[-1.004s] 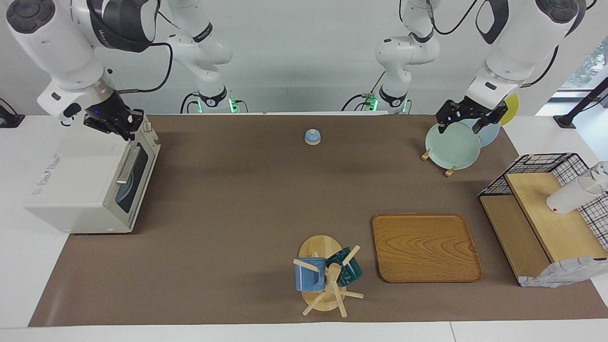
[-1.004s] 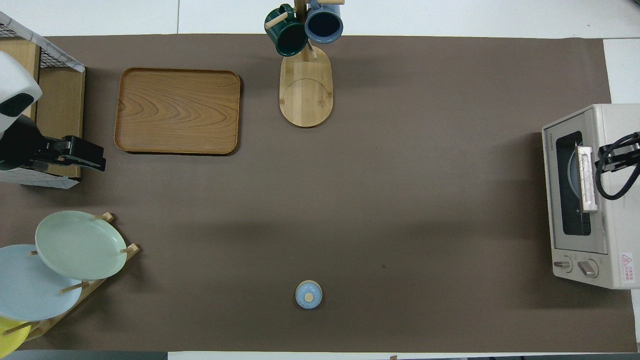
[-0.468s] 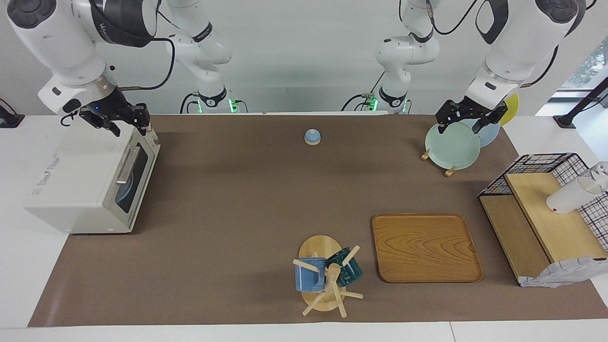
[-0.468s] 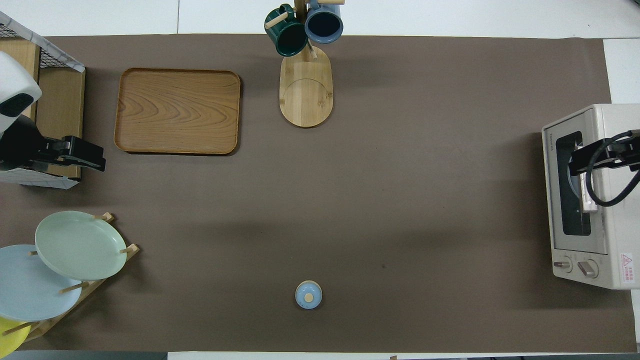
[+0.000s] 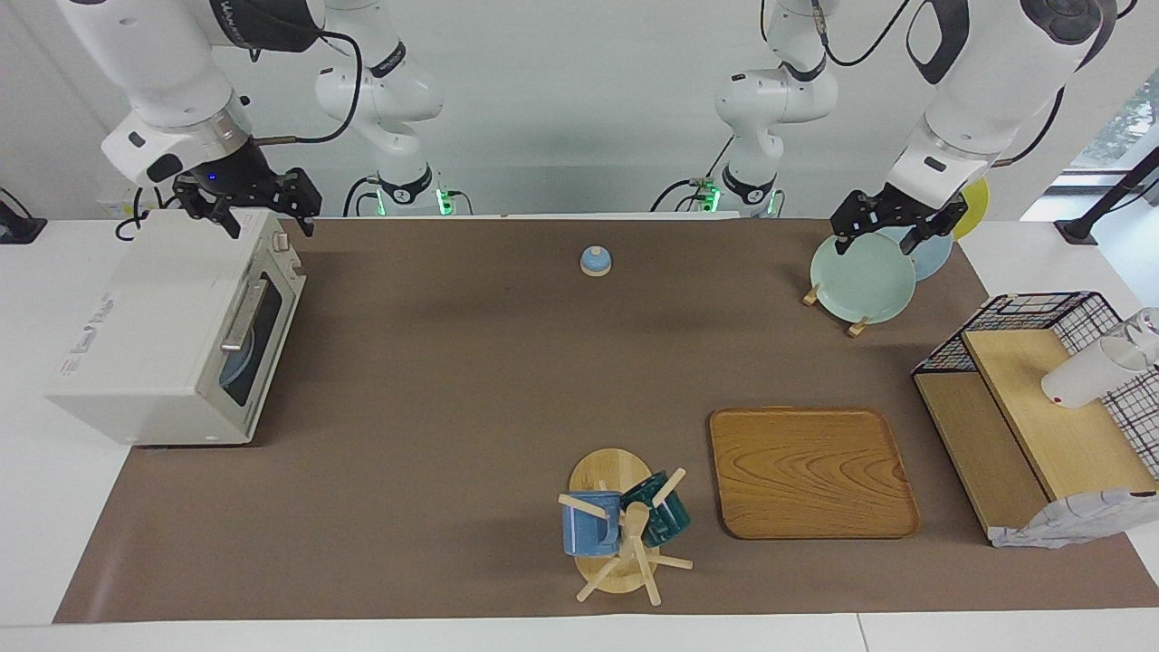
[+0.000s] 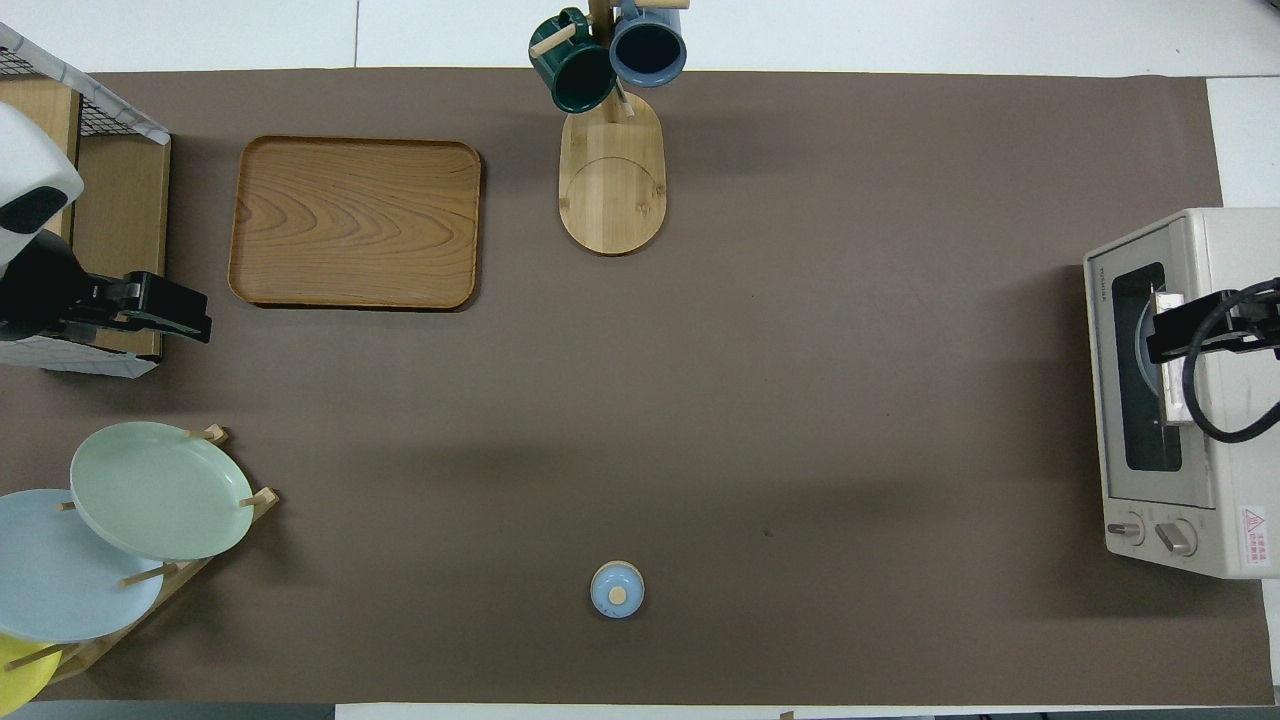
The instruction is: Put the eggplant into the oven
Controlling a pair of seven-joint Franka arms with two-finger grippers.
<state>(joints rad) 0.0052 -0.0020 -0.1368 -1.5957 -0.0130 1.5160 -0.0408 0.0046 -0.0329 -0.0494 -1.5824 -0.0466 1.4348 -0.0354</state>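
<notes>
Brown matting [image 5: 471, 380] covers the white table [image 5: 36, 507] (both arms' fingers spread, holding nothing).

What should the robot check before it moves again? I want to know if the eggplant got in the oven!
1. Oven door shut: ok.
2. Eggplant inside: cannot tell; only something round and blue shows through the glass.
3. Right gripper open and empty, above the oven: ok.
4. Left gripper open, waiting by the wooden shelf: ok.
5. No eggplant left out on the table: ok.
</notes>
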